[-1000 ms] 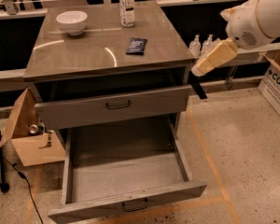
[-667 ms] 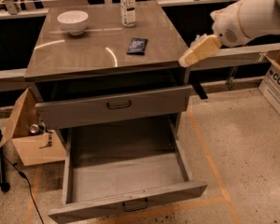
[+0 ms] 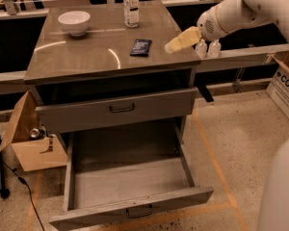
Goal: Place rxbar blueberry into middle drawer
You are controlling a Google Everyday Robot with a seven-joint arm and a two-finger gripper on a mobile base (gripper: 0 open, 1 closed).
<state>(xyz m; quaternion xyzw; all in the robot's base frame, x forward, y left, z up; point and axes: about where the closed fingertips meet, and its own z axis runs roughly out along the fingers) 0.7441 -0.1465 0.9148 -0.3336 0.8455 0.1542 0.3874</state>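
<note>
The rxbar blueberry (image 3: 140, 47) is a dark navy packet lying flat on the cabinet's top (image 3: 86, 57), right of centre. My gripper (image 3: 179, 40) hangs just above the top's right edge, a short way right of the packet and not touching it. It holds nothing that I can see. The middle drawer (image 3: 130, 182) is pulled far out at the bottom, showing a bare grey floor and a narrow front panel with a dark handle (image 3: 138, 211).
A white bowl (image 3: 74, 22) and a clear white-labelled bottle (image 3: 131, 5) stand at the back of the top. The drawer with the taller front panel (image 3: 120, 110) is slightly out. A cardboard box (image 3: 31, 138) sits left; small bottles (image 3: 207, 48) on a right ledge.
My gripper has moved left and down, from beside the cabinet's right side to over the top's right edge, closer to the packet. Nothing else has moved.
</note>
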